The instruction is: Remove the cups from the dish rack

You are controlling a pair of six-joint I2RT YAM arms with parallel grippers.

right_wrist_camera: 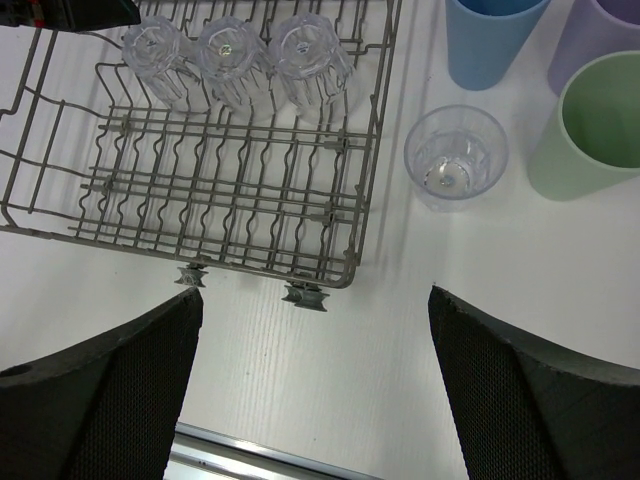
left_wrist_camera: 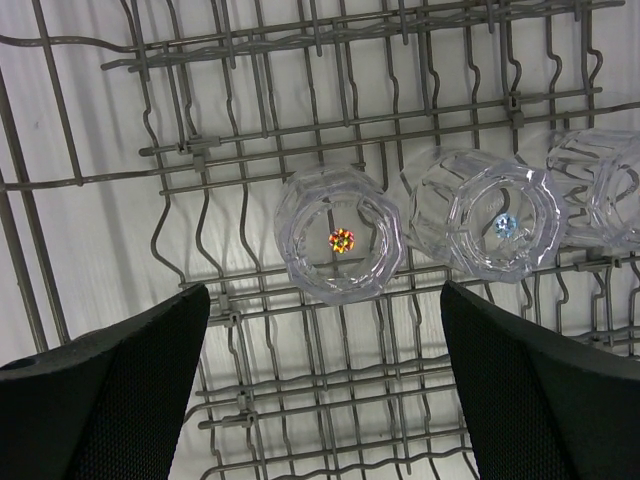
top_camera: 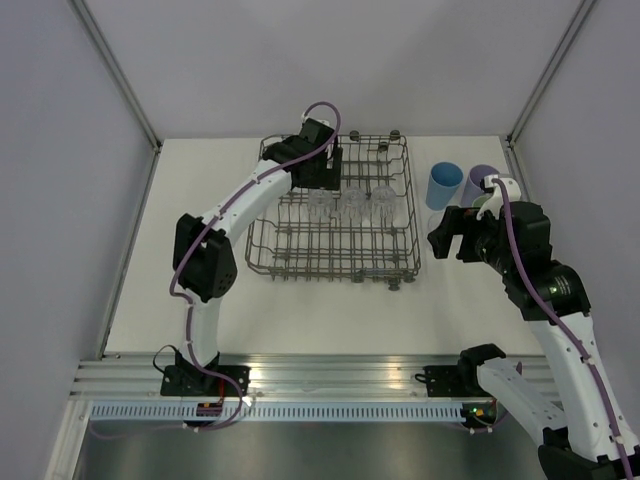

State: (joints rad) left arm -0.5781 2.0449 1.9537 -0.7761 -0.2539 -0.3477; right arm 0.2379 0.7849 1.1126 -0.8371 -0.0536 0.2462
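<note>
The grey wire dish rack (top_camera: 300, 258) stands mid-table. Three clear cups sit upside down in a row inside it (top_camera: 320, 205) (top_camera: 352, 203) (top_camera: 382, 200). My left gripper (top_camera: 318, 172) hovers open just behind that row; in its wrist view the nearest clear cup (left_wrist_camera: 342, 245) lies ahead of the gripper (left_wrist_camera: 325, 400), with two more (left_wrist_camera: 490, 225) (left_wrist_camera: 605, 185) to its right. My right gripper (top_camera: 455, 235) (right_wrist_camera: 315, 390) hangs open and empty over bare table right of the rack (right_wrist_camera: 230, 170). Ahead of it stand a clear cup (right_wrist_camera: 455, 155), a blue (right_wrist_camera: 492, 35), a lavender (right_wrist_camera: 605, 35) and a green cup (right_wrist_camera: 595, 125), all upright.
The rack's small wheels (right_wrist_camera: 305, 295) rest on the white table near my right gripper. A metal rail (top_camera: 330, 375) runs along the near edge by the arm bases. Grey walls close in the table on three sides.
</note>
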